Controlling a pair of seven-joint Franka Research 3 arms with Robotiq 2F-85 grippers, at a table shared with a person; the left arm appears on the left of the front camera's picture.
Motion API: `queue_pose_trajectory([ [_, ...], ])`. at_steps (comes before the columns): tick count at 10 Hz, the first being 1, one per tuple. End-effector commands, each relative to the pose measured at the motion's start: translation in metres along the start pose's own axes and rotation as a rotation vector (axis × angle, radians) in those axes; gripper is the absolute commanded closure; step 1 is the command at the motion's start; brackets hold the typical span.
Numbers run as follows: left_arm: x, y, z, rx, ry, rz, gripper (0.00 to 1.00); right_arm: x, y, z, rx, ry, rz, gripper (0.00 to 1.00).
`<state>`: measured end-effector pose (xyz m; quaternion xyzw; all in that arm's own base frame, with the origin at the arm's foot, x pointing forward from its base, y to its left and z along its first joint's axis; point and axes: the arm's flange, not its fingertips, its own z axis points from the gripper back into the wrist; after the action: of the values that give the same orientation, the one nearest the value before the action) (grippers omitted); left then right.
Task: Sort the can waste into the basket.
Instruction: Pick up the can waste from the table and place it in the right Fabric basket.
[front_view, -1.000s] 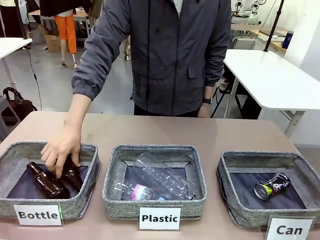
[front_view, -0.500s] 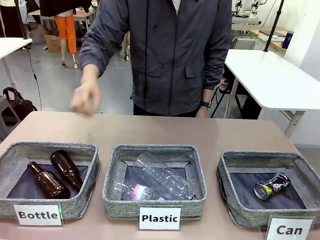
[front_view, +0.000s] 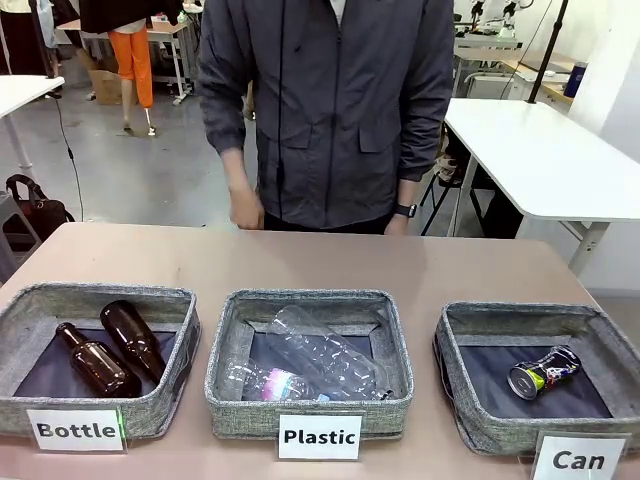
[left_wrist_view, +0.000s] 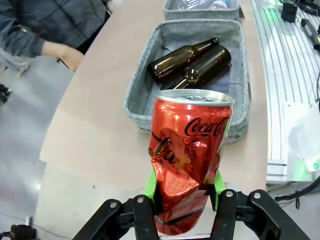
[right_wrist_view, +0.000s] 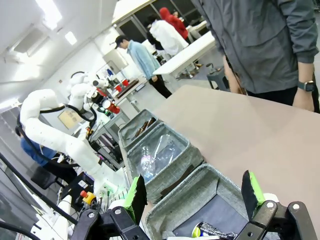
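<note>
Sorting was partly done: one dark printed can (front_view: 544, 372) lay in the Can basket (front_view: 470, 420) at the table's four o'clock. Left gripper (left_wrist_view: 185, 192) clamped a dented red can (left_wrist_view: 189, 155), undelivered; right gripper (right_wrist_view: 192, 195) hung open above that basket.

I see two brown glass bottles (front_view: 110, 352) lying in the "Bottle" bin (front_view: 60, 302) at nine o'clock, and clear plastic bottles (front_view: 320, 362) in the central "Plastic" bin (front_view: 300, 300).
</note>
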<state>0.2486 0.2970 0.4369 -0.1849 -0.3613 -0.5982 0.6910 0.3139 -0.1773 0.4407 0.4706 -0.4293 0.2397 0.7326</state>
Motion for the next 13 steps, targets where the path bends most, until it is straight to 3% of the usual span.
queue_pose_trajectory([
  [1,0.001,-0.003,-0.002,0.007,-0.005,0.0,1.0,0.003,0.001,-0.001,0.004,-0.027,0.007,0.0],
  [2,0.001,-0.003,-0.002,0.007,-0.005,0.0,1.0,0.003,0.001,-0.001,0.004,-0.027,0.007,0.0],
  [3,0.0,0.0,0.0,0.0,0.0,0.0,0.54,0.003,0.001,-0.001,0.004,-0.027,0.007,0.0],
  [4,0.042,0.01,-0.018,-0.047,-0.146,0.021,0.54,0.0,0.0,0.0,0.0,0.0,0.0,0.0],
  [5,0.089,0.013,-0.038,-0.112,-0.201,-0.078,0.54,0.017,0.015,0.017,0.031,0.065,0.029,0.0],
  [6,0.143,0.019,-0.066,-0.052,-0.297,-0.01,0.54,0.032,0.027,0.044,0.024,0.099,0.043,0.0],
  [8,0.241,0.007,-0.132,-0.195,-0.444,-0.064,0.54,0.049,0.051,0.112,-0.071,0.085,0.093,0.0],
  [11,0.364,-0.043,-0.25,-0.531,-0.45,-0.06,0.54,0.035,0.07,0.185,-0.235,0.064,0.107,0.0],
  [12,0.409,-0.064,-0.299,-0.615,-0.385,-0.084,0.54,0.022,0.076,0.203,-0.261,0.082,0.136,0.0],
  [13,0.462,-0.083,-0.356,-0.605,-0.307,-0.132,0.54,0.003,0.083,0.219,-0.229,0.098,0.141,0.0],
])
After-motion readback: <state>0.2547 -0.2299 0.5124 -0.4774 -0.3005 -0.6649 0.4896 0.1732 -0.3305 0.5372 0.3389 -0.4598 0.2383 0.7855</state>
